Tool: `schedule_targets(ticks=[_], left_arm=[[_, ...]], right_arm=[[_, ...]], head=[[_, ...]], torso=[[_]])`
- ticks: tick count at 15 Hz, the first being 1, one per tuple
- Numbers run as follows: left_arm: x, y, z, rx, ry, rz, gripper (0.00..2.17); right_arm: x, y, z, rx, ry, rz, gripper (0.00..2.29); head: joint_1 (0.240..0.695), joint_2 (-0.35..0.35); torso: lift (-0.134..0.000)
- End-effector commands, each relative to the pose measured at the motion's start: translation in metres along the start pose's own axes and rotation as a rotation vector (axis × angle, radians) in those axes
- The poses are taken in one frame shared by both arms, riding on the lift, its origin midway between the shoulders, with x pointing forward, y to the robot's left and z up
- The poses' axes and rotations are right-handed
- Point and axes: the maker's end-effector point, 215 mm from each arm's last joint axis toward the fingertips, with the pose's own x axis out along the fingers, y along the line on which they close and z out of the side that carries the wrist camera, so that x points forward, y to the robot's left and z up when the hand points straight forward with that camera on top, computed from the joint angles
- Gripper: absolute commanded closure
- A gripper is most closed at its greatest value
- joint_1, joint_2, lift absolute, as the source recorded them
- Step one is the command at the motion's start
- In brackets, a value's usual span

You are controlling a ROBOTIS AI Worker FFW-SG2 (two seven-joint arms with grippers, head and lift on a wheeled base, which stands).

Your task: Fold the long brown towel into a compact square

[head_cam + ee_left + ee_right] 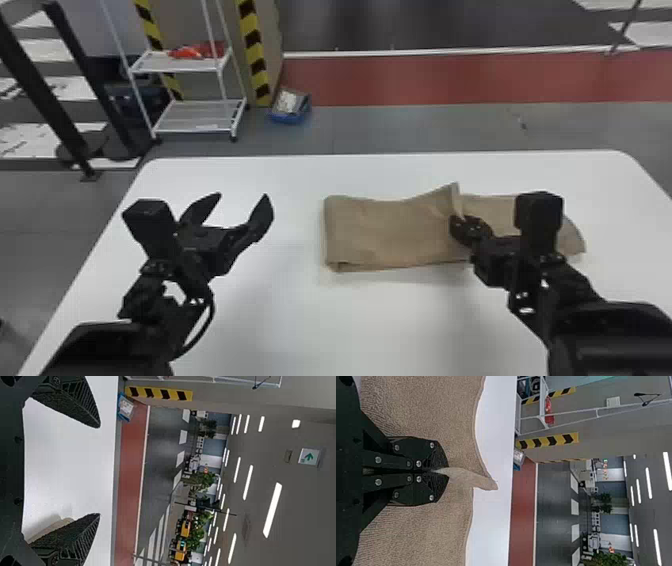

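"Seeing our towel (387, 232) partly folded in the head view, right on the bench (370, 325)?"
"Yes; squaring it remains, we judge."
"Left wrist view: our left fingers (79, 405) spread."
"Right wrist view: our right fingers (425, 451) pinching a raised fold (472, 479)."

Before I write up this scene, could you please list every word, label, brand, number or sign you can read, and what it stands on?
Words, brands, numbers: none can be read, on the brown towel or elsewhere.
Ceiling sign: a green arrow on white; the marks beside it are too small to read.
Striped tape: black and yellow, no readable text.
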Motion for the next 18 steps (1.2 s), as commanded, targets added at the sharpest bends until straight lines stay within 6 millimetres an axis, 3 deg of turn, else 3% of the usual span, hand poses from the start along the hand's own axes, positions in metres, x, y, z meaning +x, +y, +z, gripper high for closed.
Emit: schedule_targets(ticks=[1, 4, 7, 9, 16, 18], left_arm=[[0.000, 0.001, 0.001, 0.001, -0.004, 0.000, 0.09], [0.000, 0.001, 0.002, -0.001, -0.005, -0.001, 0.09], [0.000, -0.001, 0.002, 0.000, -0.004, -0.004, 0.09], [0.000, 0.000, 0.002, 0.003, -0.004, -0.004, 0.09], [0.000, -0.001, 0.001, 0.006, -0.002, -0.007, 0.09], [0.000, -0.001, 0.001, 0.004, -0.001, -0.006, 0.09]], right_arm=[[-0.006, -0.010, 0.011, 0.019, -0.027, -0.005, 1.30], [-0.009, -0.011, 0.013, 0.019, -0.022, -0.003, 1.30], [-0.003, -0.010, -0.001, 0.010, 0.010, -0.004, 1.28], [-0.002, -0.010, -0.005, 0.010, 0.016, -0.005, 1.13], [-0.002, -0.008, -0.010, 0.011, 0.035, -0.003, 1.00], [-0.003, -0.007, -0.014, 0.013, 0.045, -0.001, 0.81]], head=[[0.695, 0.077], [0.695, 0.066], [0.695, 0.064], [0.695, 0.065], [0.695, 0.065], [0.695, 0.065]], torso=[[-0.125], [-0.125], [-0.125], [-0.125], [-0.125], [-0.125]])
